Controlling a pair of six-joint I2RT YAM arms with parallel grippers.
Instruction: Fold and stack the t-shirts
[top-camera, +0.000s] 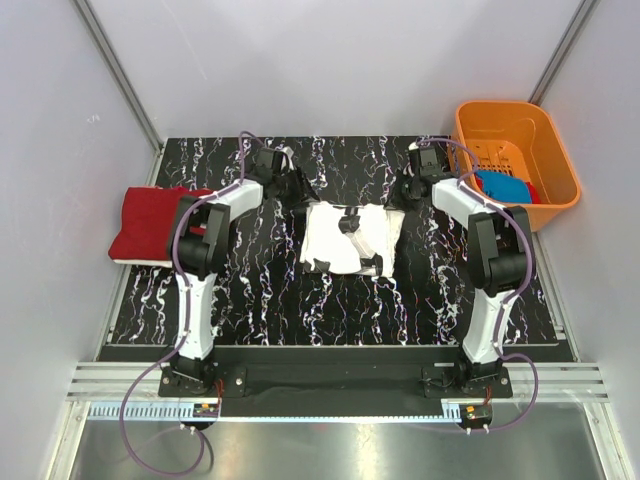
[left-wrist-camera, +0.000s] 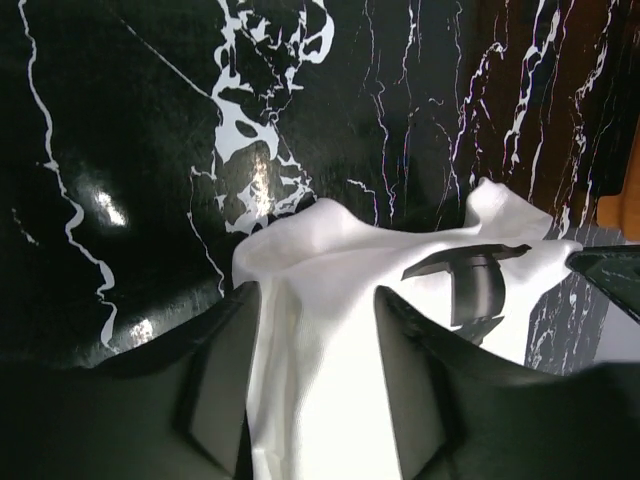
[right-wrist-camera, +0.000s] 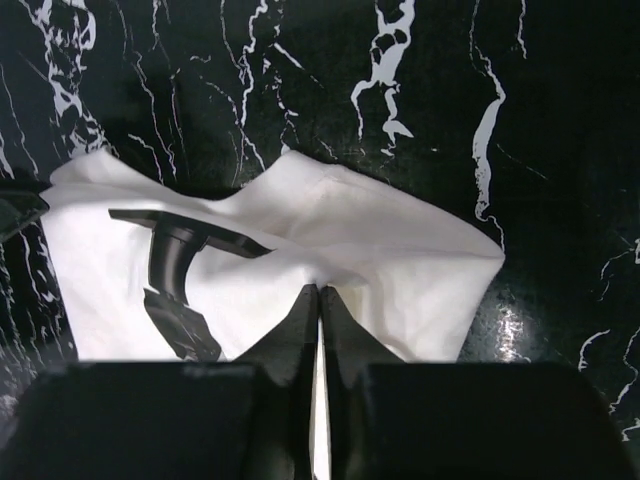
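White t-shirt (right-wrist-camera: 400, 260) is pinched tight in the right tool (right-wrist-camera: 318, 300). The left tool (left-wrist-camera: 318, 295) seemingly straddles cloth, partly open. Close it first, then carry both corners evenly.

Black marbled tabletop (top-camera: 260, 300) carries a white tee (top-camera: 335, 245) at its middle, a red tee (top-camera: 150, 222) over its left edge and a basket (top-camera: 515, 120) at the far right.

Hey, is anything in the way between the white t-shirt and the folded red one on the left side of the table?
No loose thing lies on the table between the white t-shirt and the red t-shirt. Only the left arm crosses that gap, with the left pincer at the white one's far left corner.
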